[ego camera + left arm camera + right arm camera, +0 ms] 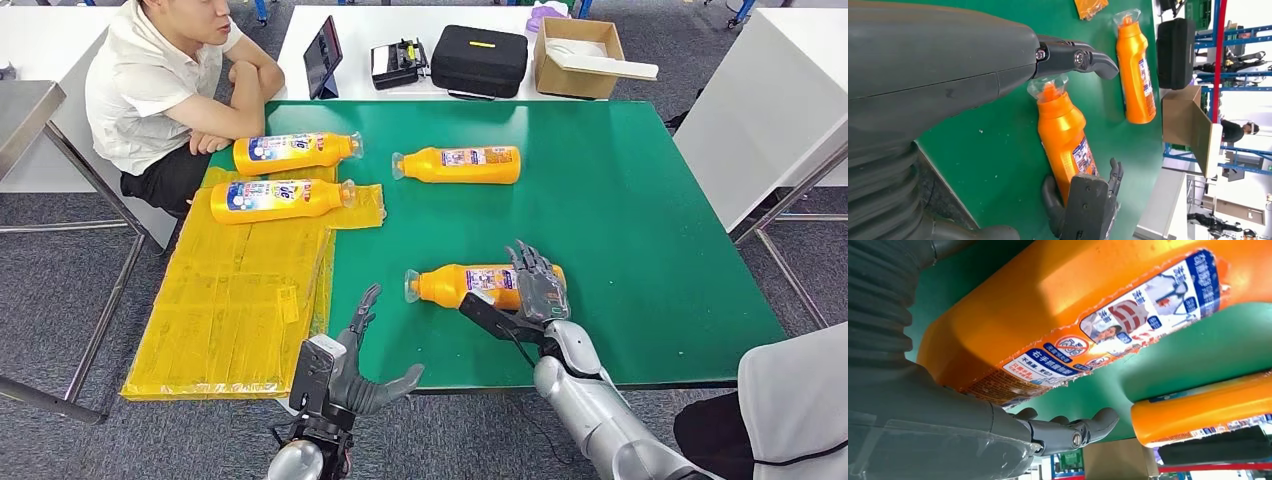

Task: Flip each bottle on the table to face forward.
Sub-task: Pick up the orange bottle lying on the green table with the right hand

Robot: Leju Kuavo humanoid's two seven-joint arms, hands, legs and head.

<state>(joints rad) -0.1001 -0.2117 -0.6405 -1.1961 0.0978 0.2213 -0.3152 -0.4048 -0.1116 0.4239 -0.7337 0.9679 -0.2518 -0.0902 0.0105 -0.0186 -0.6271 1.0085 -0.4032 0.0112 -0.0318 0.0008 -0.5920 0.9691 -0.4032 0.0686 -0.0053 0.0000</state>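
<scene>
Here right hand (538, 287) is open around glossy orange bottle (462, 284).

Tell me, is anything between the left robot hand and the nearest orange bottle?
Nothing visible. Only bare green table lies between the left robot hand and the nearest orange bottle, which the right robot hand already touches at its base.

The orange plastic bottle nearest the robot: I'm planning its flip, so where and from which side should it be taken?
Take the orange plastic bottle at its wide base end, from the robot's right, where the right hand is. It lies on its side on the green table, narrow neck pointing left, so the flat broad body probably gives the surest hold for rolling it over.
</scene>
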